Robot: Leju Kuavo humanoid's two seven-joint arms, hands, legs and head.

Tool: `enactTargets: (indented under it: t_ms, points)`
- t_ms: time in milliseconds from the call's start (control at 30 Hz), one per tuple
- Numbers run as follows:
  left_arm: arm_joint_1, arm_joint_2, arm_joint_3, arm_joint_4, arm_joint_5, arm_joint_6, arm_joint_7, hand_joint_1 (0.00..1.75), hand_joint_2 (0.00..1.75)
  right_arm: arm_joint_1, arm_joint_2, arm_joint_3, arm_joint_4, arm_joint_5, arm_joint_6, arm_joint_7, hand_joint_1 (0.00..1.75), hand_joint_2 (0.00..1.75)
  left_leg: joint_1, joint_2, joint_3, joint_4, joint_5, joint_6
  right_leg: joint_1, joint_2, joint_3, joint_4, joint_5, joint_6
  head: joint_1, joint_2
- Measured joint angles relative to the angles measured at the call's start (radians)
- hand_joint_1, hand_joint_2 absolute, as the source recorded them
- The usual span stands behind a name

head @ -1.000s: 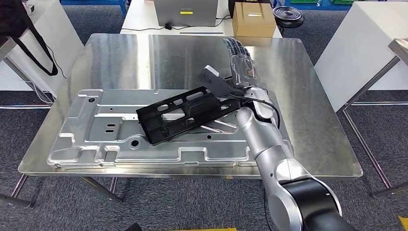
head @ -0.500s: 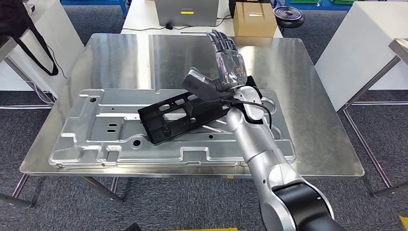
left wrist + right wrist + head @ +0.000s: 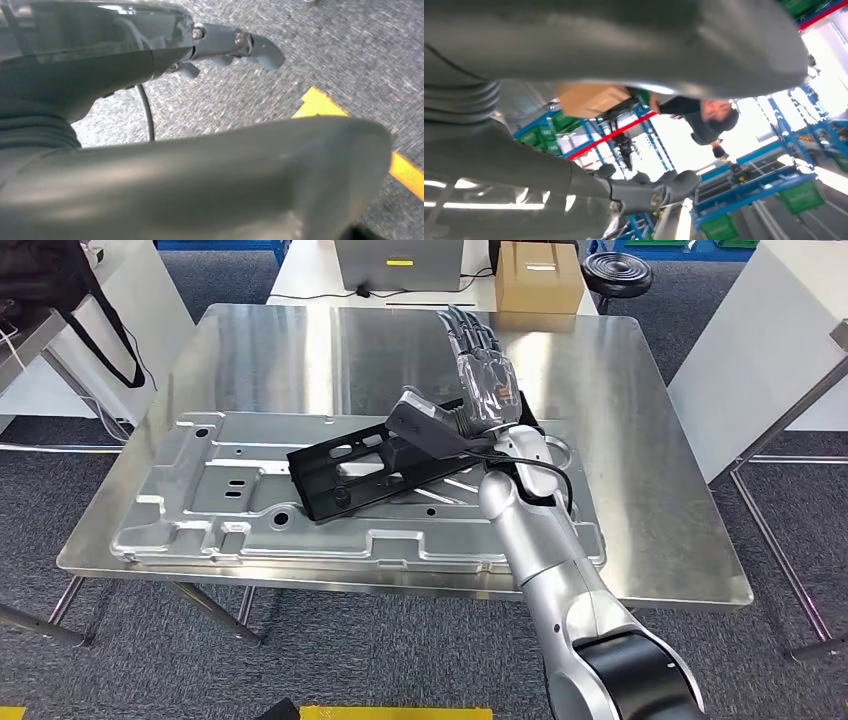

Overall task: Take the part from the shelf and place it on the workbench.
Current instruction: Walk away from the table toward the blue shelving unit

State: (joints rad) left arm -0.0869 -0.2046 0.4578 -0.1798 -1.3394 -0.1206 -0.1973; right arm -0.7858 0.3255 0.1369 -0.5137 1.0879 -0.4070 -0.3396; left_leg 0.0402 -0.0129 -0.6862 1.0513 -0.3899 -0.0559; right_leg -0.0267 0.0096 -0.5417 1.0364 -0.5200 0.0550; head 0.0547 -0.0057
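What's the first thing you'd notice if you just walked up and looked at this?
Probably the right robot hand, fingers stretched out flat above the shiny steel table. Right beside it, a long black part lies slanted across a big silver plate that covers much of the table. Behind the table sits a brown box.

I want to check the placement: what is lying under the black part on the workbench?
The black part lies across a large stamped metal panel, which rests on the steel workbench. The panel surface directly beneath the part is covered. The right hand is open above its end.
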Motion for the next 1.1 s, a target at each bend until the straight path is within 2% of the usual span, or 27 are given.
enactTargets:
  t_ms: [33,67,100,167,200,233,267,300,333,400,433,467,533,567,600,633,700,733,767,800,833,867,933,967,1033,1067,1100]
  points:
    - [0.001,0.0,0.0,0.0,-0.001,0.0,0.0,0.0,0.0,0.001,0.002,0.001,-0.002,-0.002,0.003,0.0,0.0,0.0,0.002,0.001,-0.003,-0.002,-0.001,-0.006,-0.001,-0.002,-0.008,0.0,0.007,-0.011,-0.005,0.0]
    - [0.002,0.0,0.0,0.0,-0.002,0.0,0.0,0.0,0.0,0.001,0.004,0.003,-0.004,-0.004,0.005,-0.001,0.0,0.0,0.003,0.002,-0.01,0.009,-0.018,-0.01,-0.002,-0.004,-0.017,-0.001,0.015,-0.023,-0.01,0.0]
    - [0.002,0.0,0.0,0.0,-0.003,0.0,0.0,0.0,0.0,0.001,0.007,0.005,-0.006,-0.006,0.007,-0.001,0.0,0.0,0.004,0.004,-0.021,0.041,-0.051,-0.011,-0.003,-0.007,-0.026,-0.003,0.024,-0.035,-0.017,0.0]
    - [0.001,0.0,-0.001,0.0,-0.005,0.0,0.001,0.0,0.0,0.002,0.01,0.008,-0.01,-0.01,0.009,-0.001,0.0,0.0,-0.001,0.006,-0.054,0.165,-0.149,-0.009,-0.001,-0.011,-0.045,-0.003,0.041,-0.049,-0.032,0.0]
    - [0.001,0.0,-0.001,0.0,-0.005,0.0,0.001,0.0,0.0,0.003,0.011,0.009,-0.01,-0.011,0.01,-0.002,0.0,0.0,-0.003,0.006,-0.065,0.232,-0.183,-0.009,0.001,-0.013,-0.055,-0.002,0.049,-0.053,-0.037,0.0]
    - [0.001,0.0,-0.001,0.0,-0.006,0.0,0.002,0.0,0.0,0.004,0.011,0.01,-0.011,-0.012,0.01,-0.002,0.0,0.0,-0.006,0.006,-0.066,0.277,-0.197,-0.008,0.004,-0.015,-0.066,-0.002,0.058,-0.054,-0.039,0.0]
    - [0.001,0.0,-0.001,0.0,-0.006,0.001,0.002,0.0,0.0,0.006,0.011,0.012,-0.012,-0.013,0.01,-0.003,0.0,0.0,-0.008,0.006,-0.051,0.288,-0.191,-0.007,0.006,-0.016,-0.077,-0.001,0.066,-0.055,-0.04,0.0]
    - [0.001,0.0,-0.001,0.0,-0.006,0.001,0.003,0.0,0.0,0.007,0.011,0.014,-0.013,-0.014,0.011,-0.004,0.0,0.0,-0.009,0.006,-0.019,0.262,-0.169,-0.006,0.006,-0.016,-0.088,0.0,0.074,-0.053,-0.04,0.0]
    - [0.0,0.0,-0.001,0.0,-0.006,0.002,0.003,0.0,0.0,0.008,0.012,0.015,-0.015,-0.015,0.013,-0.005,0.0,0.0,-0.009,0.008,0.029,0.203,-0.146,-0.004,0.006,-0.016,-0.098,0.001,0.082,-0.05,-0.04,0.0]
    - [-0.002,0.0,-0.001,0.0,-0.007,0.005,0.004,0.0,0.0,0.008,0.015,0.018,-0.021,-0.017,0.017,-0.007,0.0,0.0,-0.012,0.014,0.122,0.066,-0.135,0.0,0.01,-0.016,-0.114,0.006,0.095,-0.041,-0.042,0.0]
    - [-0.003,0.0,-0.002,0.0,-0.007,0.006,0.005,0.0,0.0,0.008,0.016,0.02,-0.024,-0.018,0.02,-0.008,0.0,0.0,-0.014,0.015,0.147,0.023,-0.142,0.004,0.012,-0.016,-0.119,0.008,0.103,-0.036,-0.041,0.0]
    - [-0.003,0.0,-0.001,0.0,-0.007,0.006,0.006,0.0,0.0,0.009,0.017,0.021,-0.026,-0.018,0.022,-0.009,0.0,0.0,-0.017,0.014,0.154,0.005,-0.149,0.009,0.014,-0.016,-0.122,0.008,0.11,-0.032,-0.041,0.0]
    - [-0.001,-0.001,-0.001,0.0,-0.007,0.007,0.006,0.0,0.0,0.012,0.019,0.024,-0.027,-0.02,0.025,-0.01,0.0,0.0,-0.017,0.012,0.143,0.006,-0.141,0.024,0.013,-0.017,-0.126,0.006,0.121,-0.024,-0.04,0.0]
    - [-0.001,-0.001,-0.001,0.0,-0.007,0.007,0.006,0.0,0.0,0.014,0.019,0.024,-0.027,-0.021,0.027,-0.011,0.0,0.0,-0.017,0.012,0.134,0.007,-0.132,0.034,0.012,-0.017,-0.131,0.011,0.11,-0.02,-0.039,0.0]
    - [-0.001,-0.001,0.0,0.0,-0.007,0.007,0.006,0.0,0.0,0.015,0.019,0.025,-0.027,-0.023,0.027,-0.012,0.0,0.0,-0.016,0.013,0.123,0.007,-0.122,0.044,0.012,-0.016,-0.14,0.033,0.083,-0.016,-0.036,0.0]
    - [-0.002,-0.002,0.0,0.0,-0.007,0.007,0.006,0.0,0.0,0.015,0.019,0.025,-0.028,-0.025,0.027,-0.012,0.0,0.0,-0.016,0.014,0.109,0.006,-0.111,0.053,0.012,-0.015,-0.154,0.073,0.04,-0.014,-0.032,0.0]
    - [-0.002,-0.001,0.001,0.0,-0.007,0.007,0.005,0.0,0.0,0.017,0.019,0.027,-0.028,-0.029,0.028,-0.014,0.0,0.0,-0.019,0.014,0.082,0.007,-0.089,0.059,0.013,-0.015,-0.186,0.2,-0.051,-0.013,-0.024,0.0]
    - [-0.002,-0.001,0.001,0.0,-0.007,0.006,0.005,0.0,0.0,0.019,0.019,0.028,-0.028,-0.03,0.029,-0.015,0.0,0.0,-0.021,0.014,0.068,0.007,-0.078,0.061,0.013,-0.015,-0.193,0.254,-0.073,-0.014,-0.021,0.0]
    - [-0.001,-0.001,0.001,0.0,-0.007,0.006,0.004,0.0,0.0,0.022,0.019,0.03,-0.028,-0.032,0.029,-0.015,0.0,0.0,-0.024,0.013,0.055,0.008,-0.068,0.061,0.014,-0.015,-0.188,0.281,-0.074,-0.015,-0.018,0.0]
    - [-0.002,-0.001,0.001,0.0,-0.007,0.006,0.004,0.0,0.0,0.024,0.019,0.032,-0.028,-0.034,0.03,-0.016,0.0,0.0,-0.026,0.013,0.043,0.008,-0.058,0.061,0.016,-0.014,-0.166,0.273,-0.057,-0.018,-0.015,0.0]
    - [-0.002,-0.002,0.001,0.0,-0.007,0.006,0.004,0.0,0.0,0.025,0.02,0.033,-0.028,-0.036,0.031,-0.017,0.0,0.0,-0.029,0.012,0.031,0.008,-0.048,0.061,0.019,-0.014,-0.127,0.23,-0.031,-0.024,-0.012,0.0]
    - [-0.002,-0.003,0.002,0.0,-0.007,0.006,0.004,0.0,0.0,0.025,0.023,0.035,-0.03,-0.038,0.033,-0.017,0.0,0.0,-0.031,0.011,0.021,0.008,-0.039,0.061,0.024,-0.01,-0.077,0.163,-0.012,-0.033,-0.009,0.0]
    - [-0.002,-0.006,0.002,0.0,-0.006,0.007,0.005,0.0,0.0,0.025,0.029,0.039,-0.035,-0.047,0.038,-0.021,0.0,0.0,-0.033,0.01,0.008,0.006,-0.02,0.055,0.035,-0.004,0.013,0.029,-0.008,-0.05,-0.008,0.0]
    - [-0.002,-0.007,0.003,0.0,-0.005,0.007,0.006,0.0,0.0,0.025,0.032,0.043,-0.037,-0.052,0.041,-0.023,0.0,0.0,-0.031,0.01,0.004,0.003,-0.01,0.05,0.04,-0.001,0.034,-0.009,-0.013,-0.055,-0.008,0.0]
    - [-0.001,-0.008,0.003,0.0,-0.004,0.007,0.008,0.0,0.0,0.028,0.036,0.052,-0.039,-0.066,0.044,-0.027,0.0,0.0,-0.028,0.009,0.0,-0.005,0.009,0.038,0.04,-0.002,0.032,-0.03,-0.003,-0.057,-0.007,0.0]
    - [0.0,-0.009,0.003,0.0,-0.004,0.007,0.01,0.0,0.0,0.029,0.039,0.058,-0.039,-0.076,0.046,-0.028,0.0,0.0,-0.027,0.009,-0.003,-0.003,0.004,0.033,0.036,-0.004,0.025,-0.036,0.008,-0.059,-0.007,0.0]
    - [0.001,-0.009,0.003,0.0,-0.004,0.007,0.012,0.0,0.0,0.031,0.041,0.066,-0.039,-0.087,0.047,-0.028,0.0,0.0,-0.029,0.008,-0.01,0.014,-0.02,0.029,0.031,-0.006,0.014,-0.041,0.021,-0.064,-0.009,0.0]
